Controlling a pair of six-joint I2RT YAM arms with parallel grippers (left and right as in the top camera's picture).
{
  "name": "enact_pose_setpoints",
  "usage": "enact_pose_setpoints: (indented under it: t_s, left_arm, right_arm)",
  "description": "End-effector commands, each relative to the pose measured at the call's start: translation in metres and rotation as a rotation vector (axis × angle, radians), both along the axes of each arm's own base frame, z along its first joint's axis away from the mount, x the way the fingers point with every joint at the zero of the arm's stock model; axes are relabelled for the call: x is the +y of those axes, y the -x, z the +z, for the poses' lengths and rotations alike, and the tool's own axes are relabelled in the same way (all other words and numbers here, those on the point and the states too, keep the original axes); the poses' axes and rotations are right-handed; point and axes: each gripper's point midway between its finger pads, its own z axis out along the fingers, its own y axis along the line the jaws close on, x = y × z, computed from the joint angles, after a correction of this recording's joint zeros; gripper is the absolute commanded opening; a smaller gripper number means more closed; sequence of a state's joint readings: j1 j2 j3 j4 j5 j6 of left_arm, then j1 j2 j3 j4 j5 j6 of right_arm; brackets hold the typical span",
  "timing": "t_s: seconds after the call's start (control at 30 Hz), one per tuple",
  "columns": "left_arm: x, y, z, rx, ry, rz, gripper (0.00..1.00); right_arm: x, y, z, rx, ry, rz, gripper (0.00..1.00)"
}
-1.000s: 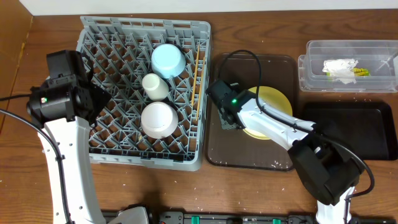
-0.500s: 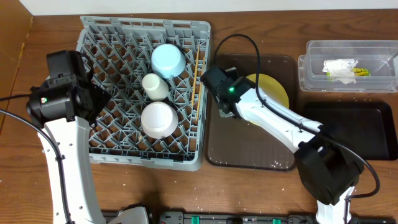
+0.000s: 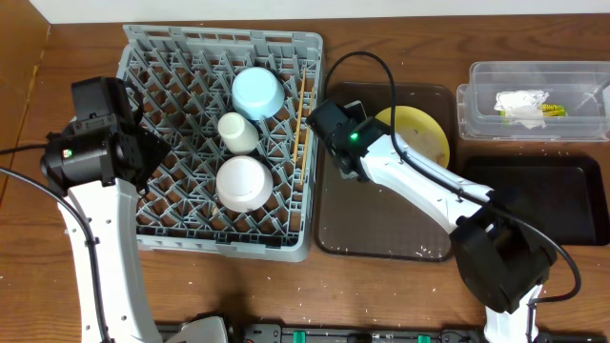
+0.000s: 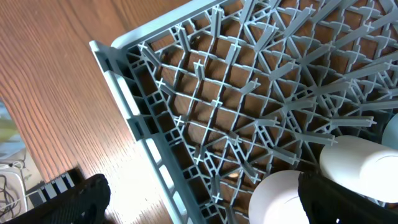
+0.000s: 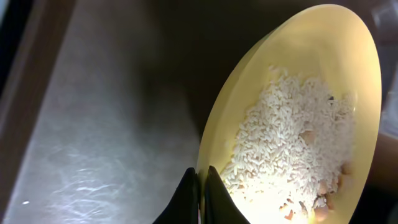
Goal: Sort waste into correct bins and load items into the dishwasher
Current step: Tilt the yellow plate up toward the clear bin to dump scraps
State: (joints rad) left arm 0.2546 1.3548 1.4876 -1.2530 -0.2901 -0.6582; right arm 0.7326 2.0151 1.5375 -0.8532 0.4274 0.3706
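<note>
My right gripper [image 5: 201, 186] is shut on the rim of the round yellow plate [image 5: 292, 118], which carries pale rice-like crumbs [image 5: 289, 146]. The plate [image 3: 419, 133] is lifted and tilted over the dark brown tray [image 3: 381, 224]. The grey dish rack [image 3: 219, 143] holds the light blue bowl [image 3: 257, 90], the small white cup [image 3: 236, 131], the pinkish-white bowl [image 3: 243, 183] and the chopsticks [image 3: 301, 119]. My left gripper [image 4: 199, 199] is open over the rack's corner [image 4: 161, 124], beside the pinkish-white bowl [image 4: 280, 199]. The crumpled wrapper [image 3: 522, 105] lies in the clear tub [image 3: 534, 100].
The shallow black tray [image 3: 538, 200] sits at the right below the clear tub. No crumbs lie on the brown tray's near edge [image 3: 419, 252]. Bare wooden table shows left of the rack [image 4: 56, 93].
My right gripper has lifted the yellow plate off the brown tray and moved it up and toward the far right, tilting it. The left arm has not moved.
</note>
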Motion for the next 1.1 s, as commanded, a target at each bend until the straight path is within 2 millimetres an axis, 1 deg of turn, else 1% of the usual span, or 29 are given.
enact_pose_setpoints:
  t_s: [0.0,0.2,0.33,0.6,0.77,0.87,0.97,1.07]
  left_arm:
    - [0.002,0.000,0.006,-0.021,-0.003,0.017,0.98]
    - [0.002,0.000,0.006,-0.021,-0.003,0.017,0.98]
    - [0.002,0.000,0.006,-0.021,-0.003,0.017,0.98]
    - [0.002,0.000,0.006,-0.021,-0.003,0.017,0.98]
    - [0.002,0.000,0.006,-0.021,-0.003,0.017,0.98]
    - [0.002,0.000,0.006,-0.020,-0.003,0.017,0.98]
    - [0.002,0.000,0.006,-0.020,-0.003,0.017,0.98]
    - [0.002,0.000,0.006,-0.021,-0.003,0.017,0.98]
  right_arm:
    - [-0.007,-0.011,0.010,-0.066,0.098,0.035,0.01]
    - [-0.014,-0.017,0.017,-0.104,0.147,0.030,0.01]
    - [-0.010,-0.022,0.024,-0.115,0.153,0.058,0.01]
    - [-0.002,-0.035,0.046,-0.175,0.134,0.056,0.01]
    - [-0.004,-0.042,0.058,-0.214,0.151,0.040,0.01]
    - [-0.002,-0.044,0.064,-0.224,0.141,0.036,0.01]
    - [-0.002,-0.045,0.069,-0.231,0.128,0.017,0.02]
    - [-0.006,-0.045,0.075,-0.229,0.123,-0.015,0.02]
